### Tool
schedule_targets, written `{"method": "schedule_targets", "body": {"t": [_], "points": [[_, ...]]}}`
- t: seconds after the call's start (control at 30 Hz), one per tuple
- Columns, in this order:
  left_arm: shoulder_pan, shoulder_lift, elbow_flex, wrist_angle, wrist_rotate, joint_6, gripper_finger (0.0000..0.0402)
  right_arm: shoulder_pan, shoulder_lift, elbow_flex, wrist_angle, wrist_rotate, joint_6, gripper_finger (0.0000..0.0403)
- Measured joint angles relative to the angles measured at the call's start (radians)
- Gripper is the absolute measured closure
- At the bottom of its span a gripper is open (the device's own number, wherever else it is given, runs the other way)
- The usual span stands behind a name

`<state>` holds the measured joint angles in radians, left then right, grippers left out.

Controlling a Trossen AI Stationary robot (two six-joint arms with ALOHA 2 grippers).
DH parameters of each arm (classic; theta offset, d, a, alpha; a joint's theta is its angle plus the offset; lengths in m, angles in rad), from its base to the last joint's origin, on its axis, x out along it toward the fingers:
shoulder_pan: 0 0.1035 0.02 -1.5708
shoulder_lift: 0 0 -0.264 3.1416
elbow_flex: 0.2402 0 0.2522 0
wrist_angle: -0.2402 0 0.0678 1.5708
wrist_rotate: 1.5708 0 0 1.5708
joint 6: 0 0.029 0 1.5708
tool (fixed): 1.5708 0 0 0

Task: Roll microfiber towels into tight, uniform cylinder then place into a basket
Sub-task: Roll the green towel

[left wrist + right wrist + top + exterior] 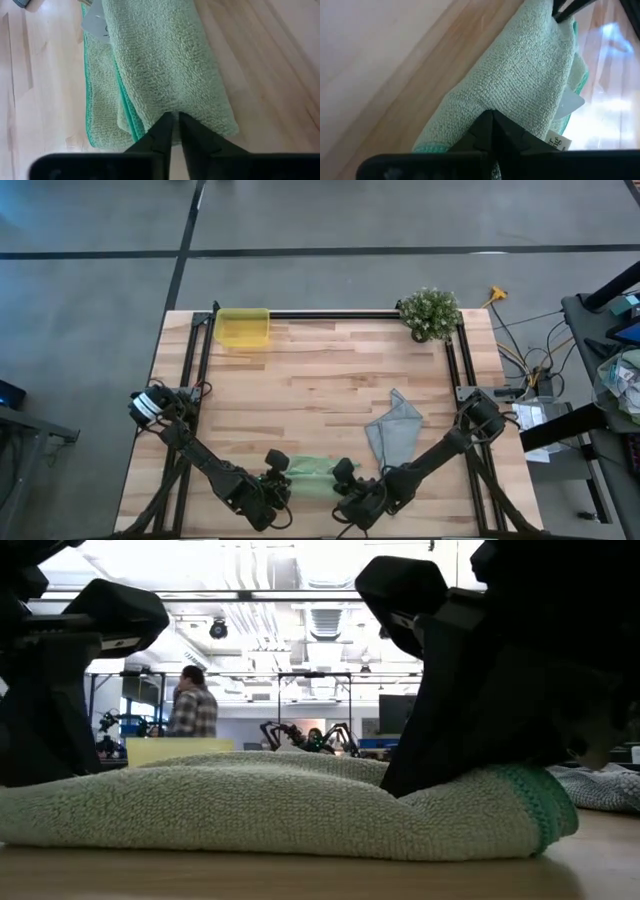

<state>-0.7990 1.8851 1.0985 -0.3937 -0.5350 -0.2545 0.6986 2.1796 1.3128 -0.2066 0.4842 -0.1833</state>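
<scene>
Right gripper pinching the green roll

Right gripper has fingers closed on the green towel (310,470), left gripper's are slightly parted at the other end; uneven pull could loosen it. Grey-blue towel (393,427) lies beyond, basket (243,328) farthest.

Even overhead light on table (330,380); low view backlit, arms silhouetted, ceiling glare.
</scene>
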Motion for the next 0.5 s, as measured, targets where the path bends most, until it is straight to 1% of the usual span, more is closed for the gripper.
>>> {"method": "schedule_targets", "body": {"t": [0.1, 0.23, 0.33, 0.5], "points": [[-0.001, -0.003, 0.004, -0.023, -0.008, 0.0, 0.0338, -0.001, 0.0, 0.0, 0.0, -0.008, 0.001, 0.0394], [-0.003, -0.019, 0.016, -0.051, -0.064, 0.033, 0.0298, -0.012, -0.002, -0.001, 0.003, -0.053, 0.023, 0.0394], [-0.007, -0.028, 0.03, -0.045, -0.109, 0.082, 0.0279, -0.017, -0.003, -0.001, 0.004, -0.07, 0.033, 0.0394], [-0.014, -0.052, 0.045, -0.072, -0.121, 0.104, 0.0257, -0.021, -0.003, -0.001, 0.005, -0.072, 0.037, 0.0394]]}}
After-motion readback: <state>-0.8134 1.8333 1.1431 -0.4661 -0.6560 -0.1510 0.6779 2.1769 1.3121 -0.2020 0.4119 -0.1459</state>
